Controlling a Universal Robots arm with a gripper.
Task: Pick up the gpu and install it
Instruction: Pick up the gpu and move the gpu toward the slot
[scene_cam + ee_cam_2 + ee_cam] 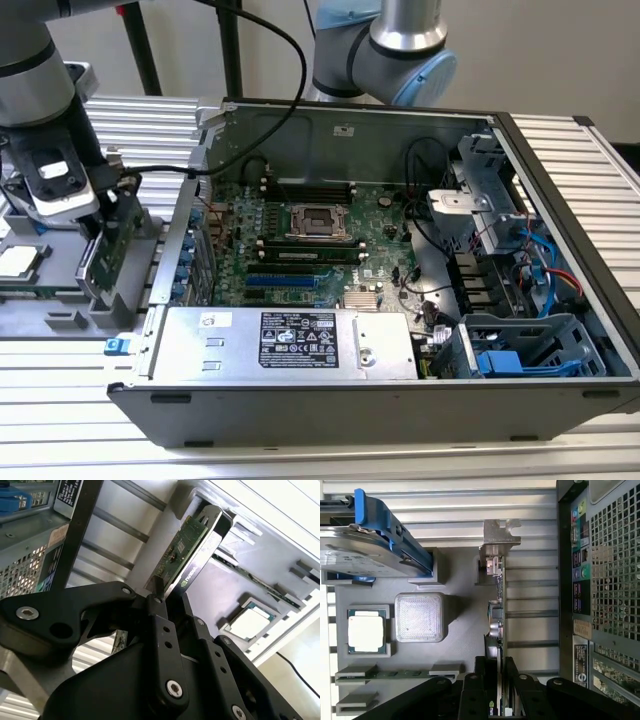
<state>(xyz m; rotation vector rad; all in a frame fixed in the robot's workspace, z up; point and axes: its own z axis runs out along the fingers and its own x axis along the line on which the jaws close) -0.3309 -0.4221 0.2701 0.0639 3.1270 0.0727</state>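
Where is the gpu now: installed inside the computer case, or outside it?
Outside. The gpu stands on edge at the grey tray beside the case, with the fingers closed on it.

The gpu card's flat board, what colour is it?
Green gpu circuit board; second wrist view shows best.

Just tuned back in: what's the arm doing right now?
The arm's end effector is closed on the gpu, gripping the card by its two faces. The card stands on edge over the grey parts tray, outside the open computer case, at the exterior view's left. It is not yet in the motherboard. Whether it has cleared the tray, I cannot tell.
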